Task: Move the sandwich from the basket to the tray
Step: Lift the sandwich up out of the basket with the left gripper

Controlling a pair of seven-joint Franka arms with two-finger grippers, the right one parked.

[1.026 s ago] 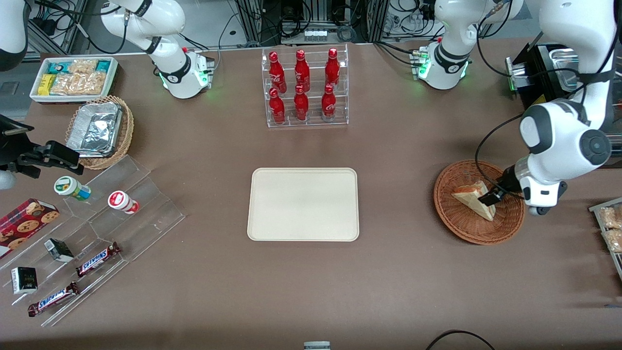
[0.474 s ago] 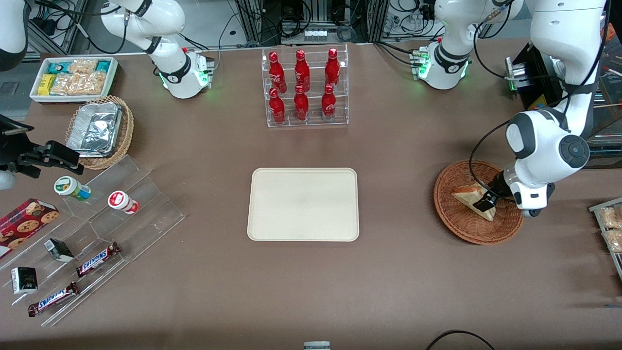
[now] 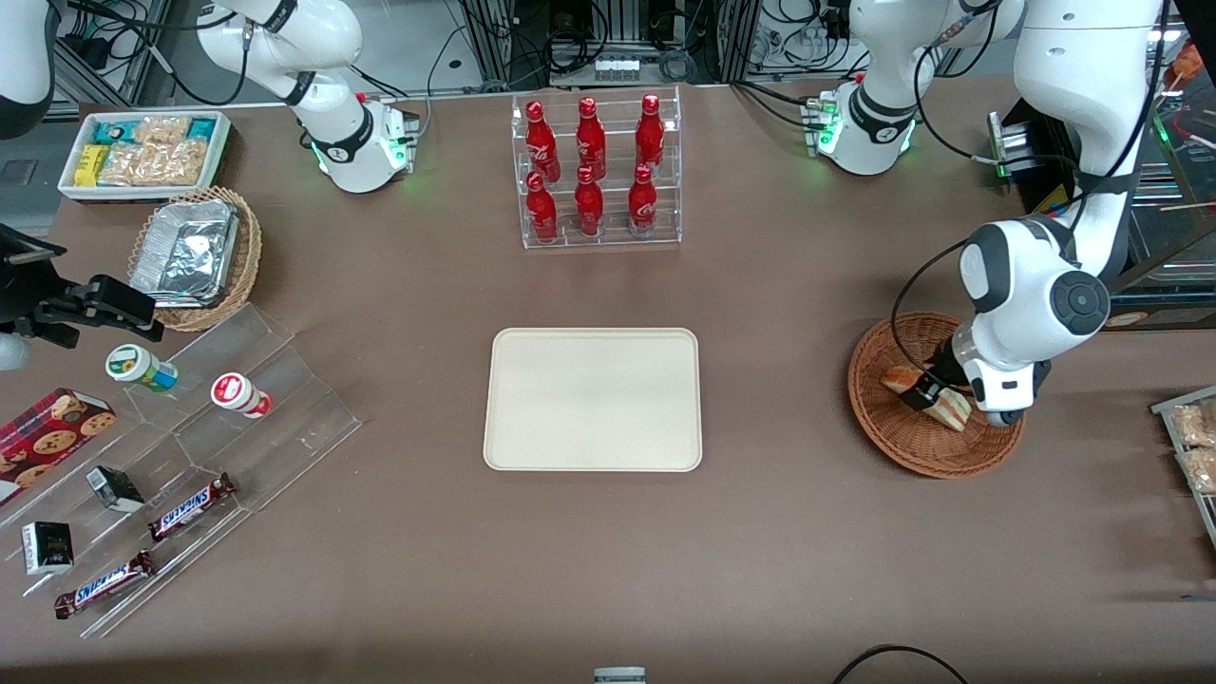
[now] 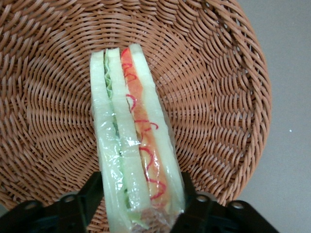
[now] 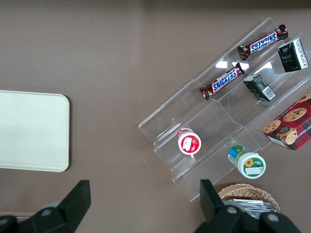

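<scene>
The sandwich (image 3: 951, 410) is a wrapped cream wedge with orange and green filling, lying in the reddish-brown wicker basket (image 3: 902, 446) toward the working arm's end of the table. My left gripper (image 3: 926, 394) is down in the basket, covering the middle of the wedge. In the left wrist view the sandwich (image 4: 133, 136) stands on edge over the basket (image 4: 218, 97), and the gripper (image 4: 141, 204) has one black finger pressed against each bread face, shut on it. The cream tray (image 3: 594, 399) lies flat at the table's middle, beside the basket, with nothing on it.
A clear rack of red bottles (image 3: 598, 171) stands farther from the front camera than the tray. Toward the parked arm's end are a tan wicker basket with foil containers (image 3: 195, 256), a white snack bin (image 3: 142, 152) and an acrylic stand with candy bars (image 3: 190, 446). A snack tray (image 3: 1192, 446) sits beside the basket.
The left arm swung in over the basket toward the tray side, and the gripper moved from the sandwich's edge to its middle, now covering only that part.
</scene>
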